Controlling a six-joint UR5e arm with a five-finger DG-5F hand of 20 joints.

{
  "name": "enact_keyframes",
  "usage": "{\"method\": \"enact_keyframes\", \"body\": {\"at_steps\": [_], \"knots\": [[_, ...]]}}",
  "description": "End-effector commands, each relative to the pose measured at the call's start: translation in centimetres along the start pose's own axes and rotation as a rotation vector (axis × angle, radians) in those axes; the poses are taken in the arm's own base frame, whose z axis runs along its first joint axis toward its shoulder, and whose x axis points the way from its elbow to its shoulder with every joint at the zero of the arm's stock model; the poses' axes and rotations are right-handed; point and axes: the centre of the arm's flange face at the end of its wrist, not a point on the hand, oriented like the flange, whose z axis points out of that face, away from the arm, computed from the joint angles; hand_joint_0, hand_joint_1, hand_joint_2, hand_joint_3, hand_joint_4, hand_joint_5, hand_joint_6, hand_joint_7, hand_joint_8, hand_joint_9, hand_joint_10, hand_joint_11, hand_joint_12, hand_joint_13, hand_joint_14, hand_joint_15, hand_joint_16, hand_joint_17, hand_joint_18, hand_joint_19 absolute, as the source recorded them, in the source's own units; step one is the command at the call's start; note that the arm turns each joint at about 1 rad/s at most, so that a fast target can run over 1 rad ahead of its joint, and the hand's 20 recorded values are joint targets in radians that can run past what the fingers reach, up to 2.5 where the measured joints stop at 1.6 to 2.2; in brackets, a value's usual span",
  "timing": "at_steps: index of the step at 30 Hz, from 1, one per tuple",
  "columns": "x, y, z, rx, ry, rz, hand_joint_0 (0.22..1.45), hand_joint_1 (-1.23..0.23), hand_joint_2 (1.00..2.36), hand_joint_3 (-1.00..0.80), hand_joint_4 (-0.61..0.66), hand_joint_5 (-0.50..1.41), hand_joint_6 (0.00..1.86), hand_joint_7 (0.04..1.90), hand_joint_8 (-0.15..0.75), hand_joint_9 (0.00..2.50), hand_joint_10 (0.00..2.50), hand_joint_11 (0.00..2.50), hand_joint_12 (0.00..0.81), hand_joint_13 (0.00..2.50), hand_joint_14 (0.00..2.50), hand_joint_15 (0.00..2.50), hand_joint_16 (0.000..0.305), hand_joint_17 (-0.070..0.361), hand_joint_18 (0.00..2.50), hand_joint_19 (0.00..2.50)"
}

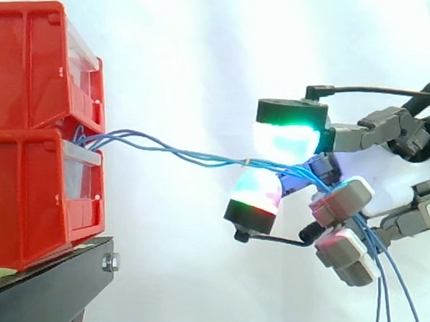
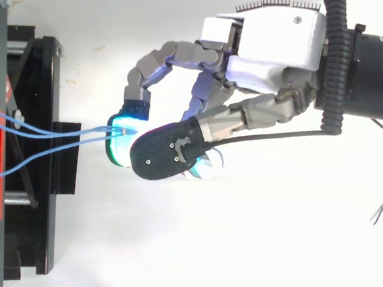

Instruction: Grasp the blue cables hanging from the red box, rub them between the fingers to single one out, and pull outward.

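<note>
pinching blue cables [image 1: 208, 159], robot hand [image 2: 274, 46] held level, apart from red box [image 1: 36, 192]

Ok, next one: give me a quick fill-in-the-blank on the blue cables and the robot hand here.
1. The blue cables leave stacked bins whose colour is ___.
2. The bins rest on a stand whose colour is ___.
3. The robot hand pinches the cables between glowing pads, so it is not open but ___.
4. Past the robot hand, the cables' free ends hang ___.
Missing words: red; black; shut; down.
</note>
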Motion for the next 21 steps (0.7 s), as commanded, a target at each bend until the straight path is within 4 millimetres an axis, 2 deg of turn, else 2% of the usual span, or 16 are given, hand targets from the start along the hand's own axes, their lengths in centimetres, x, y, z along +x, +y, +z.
{"method": "enact_keyframes", "body": {"at_steps": [1,5,8,14,19,20,21], "knots": [[0.0,0.6,0.1,-0.012,0.001,0.002,0.53,-0.66,1.00,-0.50,0.03,-0.14,0.82,0.88,0.292,1.36,0.02,1.08,0.380,1.17,0.03,0.84,0.054,0.121,0.95,0.90],[0.1,1.2,0.1,-0.019,0.002,0.003,0.60,-0.68,1.00,-0.45,0.01,-0.14,0.85,0.91,0.283,1.36,0.03,1.10,0.364,1.17,0.03,0.85,0.051,0.115,0.93,0.90],[0.1,1.7,0.0,-0.016,0.002,0.001,0.62,-0.71,1.01,-0.33,0.00,-0.14,0.88,0.92,0.283,1.36,0.03,1.10,0.361,1.17,0.03,0.85,0.051,0.114,0.94,0.90],[0.5,2.8,-0.4,0.006,0.002,-0.004,0.67,-0.85,1.02,-0.28,-0.05,-0.15,0.89,0.95,0.275,1.33,0.03,1.10,0.359,1.16,0.03,0.84,0.050,0.113,0.96,0.88],[0.7,2.7,-0.4,0.011,0.005,-0.006,0.75,-0.89,1.01,-0.39,-0.13,-0.16,0.91,0.96,0.272,1.32,0.02,1.11,0.356,1.16,0.03,0.83,0.050,0.112,0.97,0.84],[0.7,2.7,-0.4,0.011,0.005,-0.006,0.75,-0.89,1.00,-0.50,-0.10,-0.16,0.91,0.91,0.272,1.32,0.03,1.10,0.353,1.16,0.03,0.82,0.049,0.111,0.97,0.84],[0.7,2.7,-0.4,0.011,0.005,-0.006,0.72,-0.88,1.00,-0.50,-0.07,-0.16,0.91,0.89,0.266,1.32,0.03,1.10,0.352,1.16,0.03,0.83,0.049,0.110,0.97,0.85]]}}
